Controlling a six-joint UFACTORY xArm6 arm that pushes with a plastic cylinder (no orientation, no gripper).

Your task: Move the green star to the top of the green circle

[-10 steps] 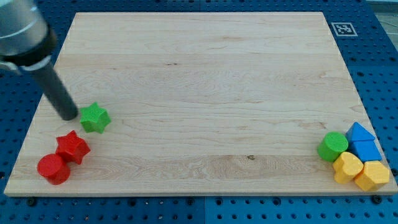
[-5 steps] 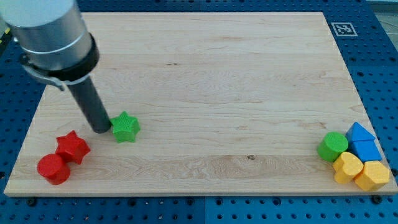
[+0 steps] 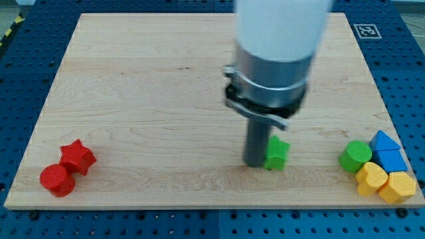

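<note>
Nearest the view's bottom: red cylinder-like block (image 3: 56,180) and red star (image 3: 78,157) at the bottom left, touching; at the bottom right a cluster of two yellow blocks (image 3: 370,178) (image 3: 397,187), two blue blocks (image 3: 385,142) (image 3: 392,160), and the green circle (image 3: 355,157) on the cluster's left edge.

Mid-board: green star (image 3: 276,153), lower right of centre, well left of the green circle, roughly level with it. The tip (image 3: 255,163) sits just on the star's left side, touching or nearly so. No fingers on this rig, only a plain rod, so nothing opens or closes.

Key relation: star lies to the right of the tip, circle further right along about the same line. Target spot is above the circle, so the push likely needs to angle rightward and up.

Far part of the wooden board (image 3: 166,53) holds only the arm body.
</note>
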